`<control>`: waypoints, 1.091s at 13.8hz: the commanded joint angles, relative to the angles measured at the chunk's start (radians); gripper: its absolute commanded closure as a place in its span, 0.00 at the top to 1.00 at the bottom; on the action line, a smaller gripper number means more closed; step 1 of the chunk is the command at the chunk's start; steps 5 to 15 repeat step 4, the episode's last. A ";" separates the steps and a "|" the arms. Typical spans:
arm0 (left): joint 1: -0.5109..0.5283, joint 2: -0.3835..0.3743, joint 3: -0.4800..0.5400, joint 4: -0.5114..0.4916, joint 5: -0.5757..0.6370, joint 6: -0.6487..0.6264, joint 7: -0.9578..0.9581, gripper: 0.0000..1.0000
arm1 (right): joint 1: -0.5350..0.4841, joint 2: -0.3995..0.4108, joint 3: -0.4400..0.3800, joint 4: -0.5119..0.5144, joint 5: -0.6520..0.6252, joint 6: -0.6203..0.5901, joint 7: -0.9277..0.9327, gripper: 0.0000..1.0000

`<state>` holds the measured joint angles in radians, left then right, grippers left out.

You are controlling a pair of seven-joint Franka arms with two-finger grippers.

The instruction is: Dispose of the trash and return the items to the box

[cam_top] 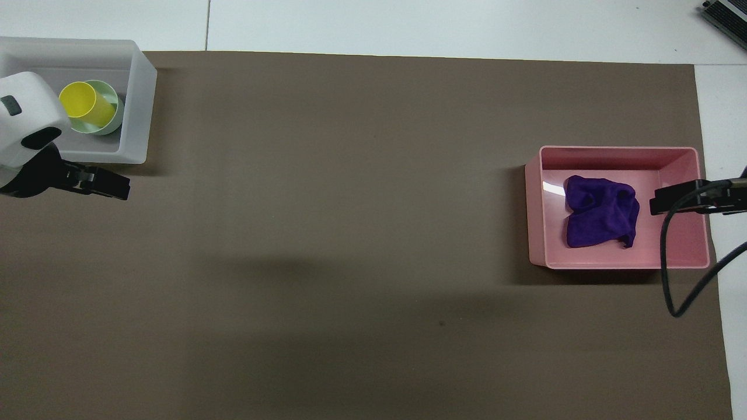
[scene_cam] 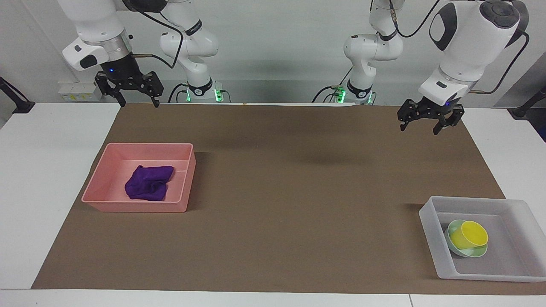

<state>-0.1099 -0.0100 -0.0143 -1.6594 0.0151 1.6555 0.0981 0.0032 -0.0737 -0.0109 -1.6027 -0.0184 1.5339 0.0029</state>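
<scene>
Soft purple cloth rag (scene_cam: 149, 183) in pink rectangular bin (scene_cam: 102, 181): light, limp, pinch a fold. Left gripper (scene_cam: 428, 122) and right gripper (scene_cam: 130, 90) wide, empty.

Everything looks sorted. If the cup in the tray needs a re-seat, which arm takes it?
Left, probably. The left gripper hangs open at the clear tray's end of the mat, where the yellow cup sits in the green bowl. The right gripper waits by the pink bin.
</scene>
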 commanded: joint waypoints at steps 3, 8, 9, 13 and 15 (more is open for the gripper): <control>0.006 -0.039 0.004 -0.043 0.017 0.017 -0.011 1.00 | -0.003 -0.043 0.000 -0.063 0.008 0.014 -0.034 1.00; 0.006 -0.039 0.004 -0.043 0.017 0.017 -0.011 1.00 | -0.005 -0.043 0.000 -0.063 0.008 0.014 -0.034 1.00; 0.006 -0.039 0.004 -0.043 0.017 0.017 -0.011 1.00 | -0.005 -0.043 0.000 -0.063 0.008 0.014 -0.034 1.00; 0.006 -0.039 0.004 -0.043 0.017 0.017 -0.011 1.00 | -0.005 -0.043 0.000 -0.063 0.008 0.014 -0.034 1.00; 0.006 -0.039 0.004 -0.043 0.017 0.017 -0.011 1.00 | -0.005 -0.043 0.000 -0.063 0.008 0.014 -0.034 1.00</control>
